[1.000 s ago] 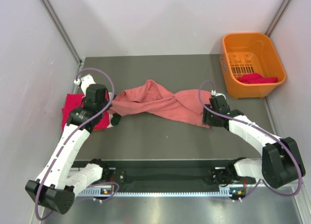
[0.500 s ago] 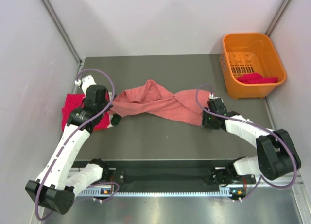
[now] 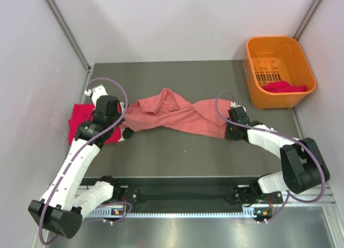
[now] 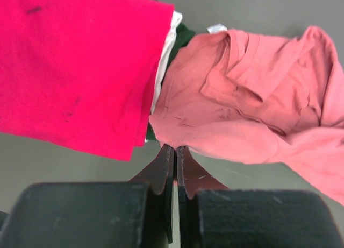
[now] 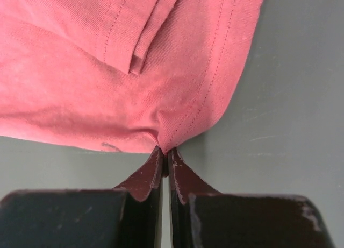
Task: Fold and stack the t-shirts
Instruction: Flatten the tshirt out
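Observation:
A large salmon-pink t-shirt (image 3: pixel 172 114) lies crumpled and stretched across the middle of the table. My left gripper (image 3: pixel 126 132) is shut on its left edge, and the left wrist view shows the tips (image 4: pixel 174 149) pinching the cloth (image 4: pixel 242 113). My right gripper (image 3: pixel 227 134) is shut on the right hem corner (image 5: pixel 177 97), with cloth puckered between the tips (image 5: pixel 165 151). A folded magenta-red t-shirt (image 3: pixel 80 121) lies at the left on top of a white edge (image 4: pixel 167 43) and a dark green edge (image 4: pixel 185 35).
An orange plastic basket (image 3: pixel 258 100) stands at the back right with a red cloth (image 3: pixel 287 87) inside. Grey walls close in the left and right sides. The arm bases and a rail (image 3: pixel 177 207) run along the near edge.
My right gripper moved down to the salmon-pink shirt's corner and closed on it. The left arm and its grip have stayed the same.

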`<state>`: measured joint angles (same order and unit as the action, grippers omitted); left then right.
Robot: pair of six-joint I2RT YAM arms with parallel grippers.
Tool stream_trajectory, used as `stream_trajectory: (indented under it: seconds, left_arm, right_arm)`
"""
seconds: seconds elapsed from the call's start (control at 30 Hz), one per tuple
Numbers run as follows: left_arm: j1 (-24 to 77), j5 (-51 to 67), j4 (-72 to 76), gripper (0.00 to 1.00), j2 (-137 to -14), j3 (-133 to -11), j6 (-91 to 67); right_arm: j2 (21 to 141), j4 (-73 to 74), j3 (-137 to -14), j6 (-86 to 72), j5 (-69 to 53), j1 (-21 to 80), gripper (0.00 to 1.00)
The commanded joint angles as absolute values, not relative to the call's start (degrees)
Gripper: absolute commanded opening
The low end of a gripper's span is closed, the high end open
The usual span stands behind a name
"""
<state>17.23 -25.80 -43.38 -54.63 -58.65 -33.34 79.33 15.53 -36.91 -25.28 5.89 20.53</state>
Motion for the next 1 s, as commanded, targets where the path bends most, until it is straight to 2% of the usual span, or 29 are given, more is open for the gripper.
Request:
stream_trajectory:
  seconds: [0.0, 0.27, 0.4, 0.57, 0.77, 0.87, 0.97]
  left_arm:
    - [16.9, -23.4, -40.5, 0.0, -57.1, -58.3, -32.2]
    - [16.1, -14.6, -40.3, 0.0, -71.4, -67.4, -34.8]
    - [14.1, -17.9, -45.3, 0.0, -74.8, -84.4, -34.3]
    - [13.5, -28.3, -49.0, 0.0, -72.2, -102.9, -30.8]
    - [13.5, -32.1, -52.6, 0.0, -66.2, -123.4, -28.6]
    - [13.5, -30.9, -54.6, 0.0, -64.0, -129.4, -29.0]
    - [13.5, -26.3, -52.5, 0.0, -60.7, -129.9, -30.8]
  right_arm:
    - [78.0, 15.7, -41.2, -24.3, 5.9, 20.2, 0.0]
    - [77.6, 19.3, -54.6, -23.2, 3.3, 17.7, 0.0]
    - [77.4, 25.5, -67.2, -21.8, 2.7, 16.7, 0.0]
    - [70.1, 30.5, -82.7, -20.4, 2.8, 16.4, 0.0]
    - [55.3, 29.1, -88.0, -23.0, -3.1, 16.4, 0.0]
    - [50.0, 33.0, -91.1, -22.9, -4.0, 16.4, 0.0]
    - [45.3, 36.5, -93.7, -23.0, -3.3, 16.4, 0.0]
